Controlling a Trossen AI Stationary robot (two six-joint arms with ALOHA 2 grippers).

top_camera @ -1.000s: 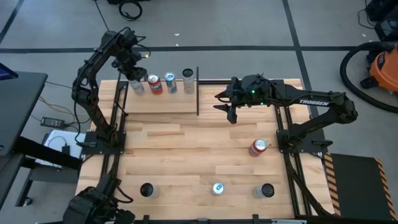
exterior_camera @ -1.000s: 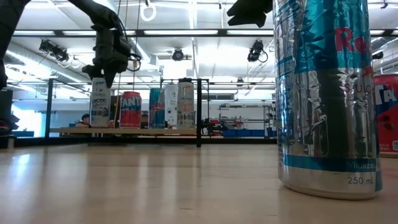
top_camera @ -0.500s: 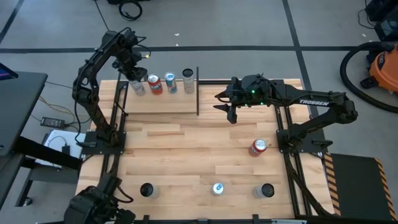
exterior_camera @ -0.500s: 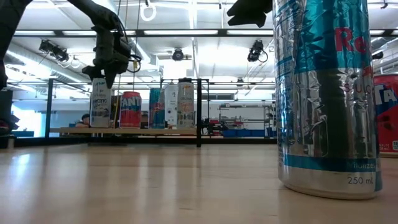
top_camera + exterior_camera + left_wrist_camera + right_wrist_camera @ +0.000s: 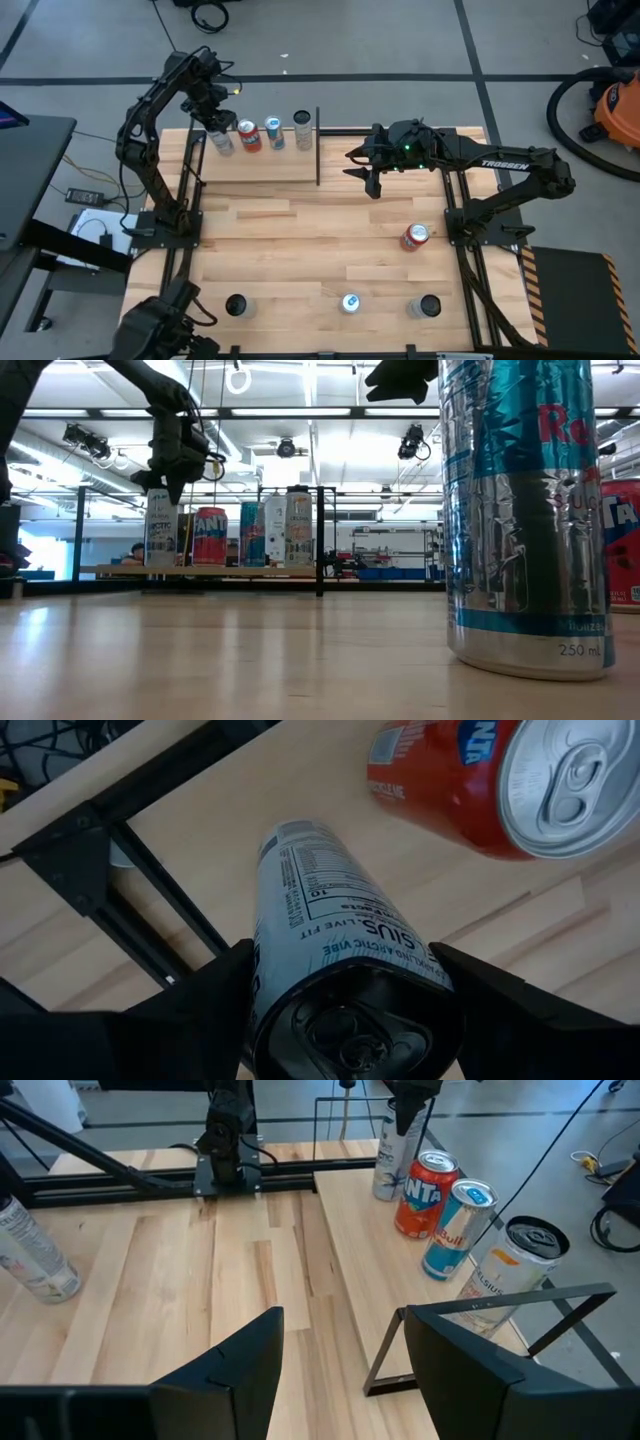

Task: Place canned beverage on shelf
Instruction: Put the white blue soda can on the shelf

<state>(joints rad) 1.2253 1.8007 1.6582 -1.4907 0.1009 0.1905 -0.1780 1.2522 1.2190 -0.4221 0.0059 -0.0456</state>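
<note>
I have the left gripper (image 5: 214, 108) over the far left end of the shelf (image 5: 290, 168), and in the left wrist view its fingers (image 5: 205, 1005) stand either side of the tall slim can (image 5: 335, 945), close against the upper wall just under the rim; whether they pinch it or have just let go I cannot tell. The can stands upright on the shelf's pale wood, directly below and between my fingers, with the red soda can (image 5: 480, 785) just beside it. I judge this can stiff along its length but thin-walled, smooth and slippery, and top-heavy for its narrow base, so I would grip it high on the wall with modest pressure, never the lid. The low view shows what the wrist cannot: the can's (image 5: 160, 530) base sits level on the shelf in line with the three cans beside it. The high view places the right gripper (image 5: 362, 167), waiting off the shelf's right end, and the right wrist view shows its fingers (image 5: 225, 1370) spread with nothing between them.
</note>
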